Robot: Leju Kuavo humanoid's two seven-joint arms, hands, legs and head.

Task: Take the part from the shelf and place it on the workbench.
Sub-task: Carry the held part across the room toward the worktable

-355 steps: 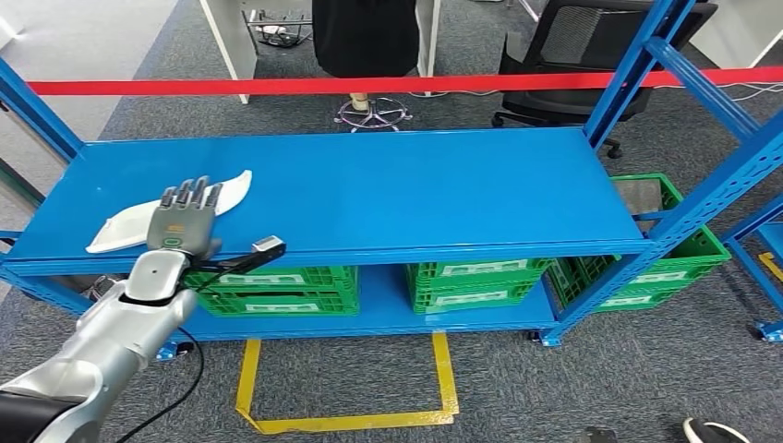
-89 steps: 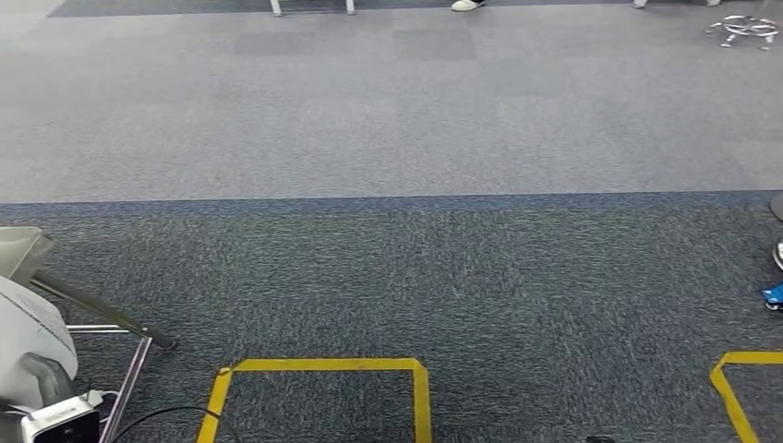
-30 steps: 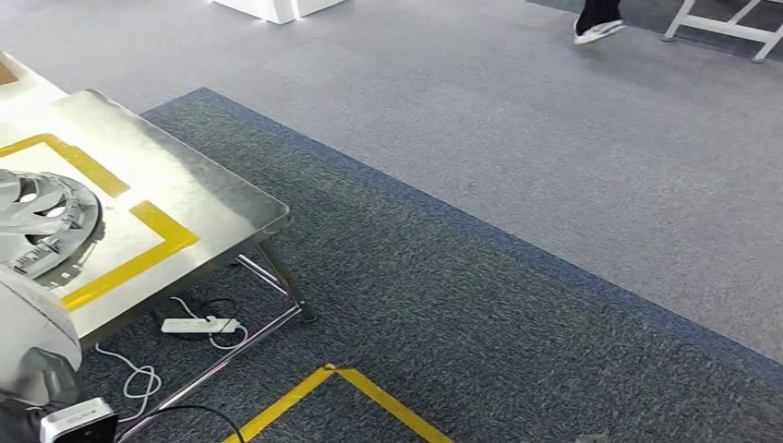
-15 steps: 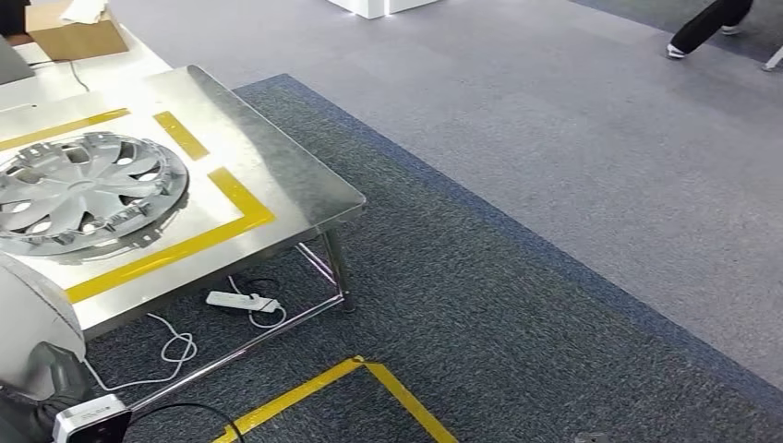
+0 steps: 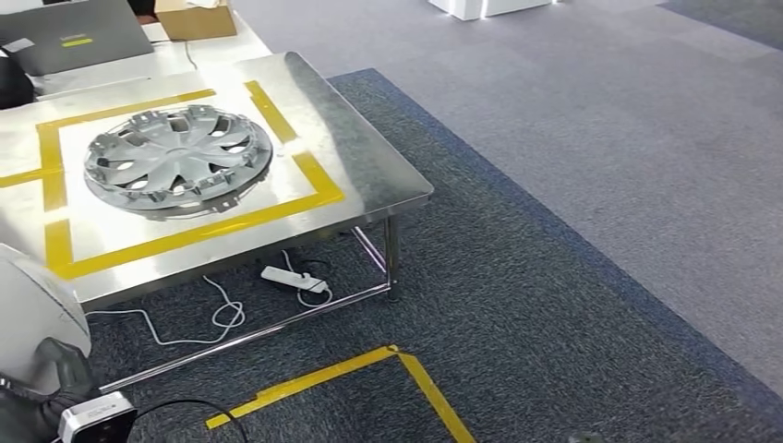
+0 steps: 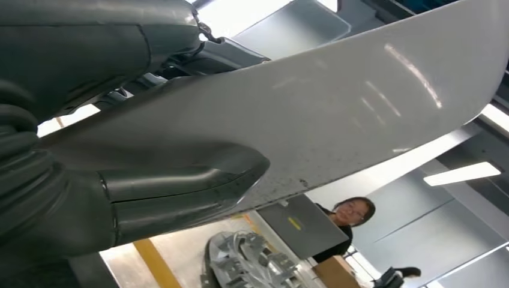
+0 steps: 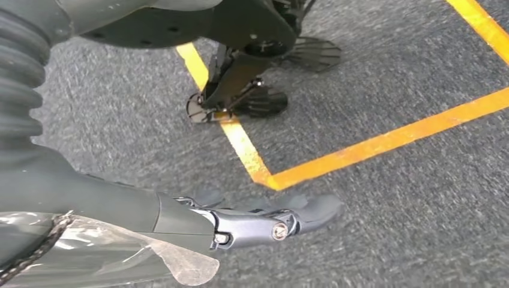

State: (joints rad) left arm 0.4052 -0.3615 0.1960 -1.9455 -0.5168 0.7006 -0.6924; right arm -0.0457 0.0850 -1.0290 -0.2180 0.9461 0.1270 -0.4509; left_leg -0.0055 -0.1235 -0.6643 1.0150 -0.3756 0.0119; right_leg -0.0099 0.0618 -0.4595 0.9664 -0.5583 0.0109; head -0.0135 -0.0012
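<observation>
1. Grey carpet point(image 5: 591, 185) fills most of my head view, with a steel surface point(image 5: 369, 166) standing at about ten o'clock, its far left side cut off by the frame.
2. On that surface I see a silver hubcap point(image 5: 177, 159) lying flat inside a square of yellow tape point(image 5: 198, 233); a laptop point(image 5: 78, 41) and a cardboard box point(image 5: 194, 17) sit beyond it at eleven o'clock, both partly cropped.
3. Under the surface a white power strip point(image 5: 294, 280) and its cable lie on the carpet.
4. From the left wrist camera, my left hand point(image 6: 120, 180) pinches the part point(image 6: 336, 114), a long pale curved panel, the thumb pressed against its face; the darker fingers behind it are mostly hidden, and the panel's ends run out of frame.
5. Past the panel I make out a person point(image 6: 351, 216) behind the laptop, blurred.
6. My right hand point(image 7: 264, 222) hangs over the floor near yellow floor tape point(image 7: 384, 144), fingers loosely extended, holding nothing; its fingertips are hard to separate.
</observation>
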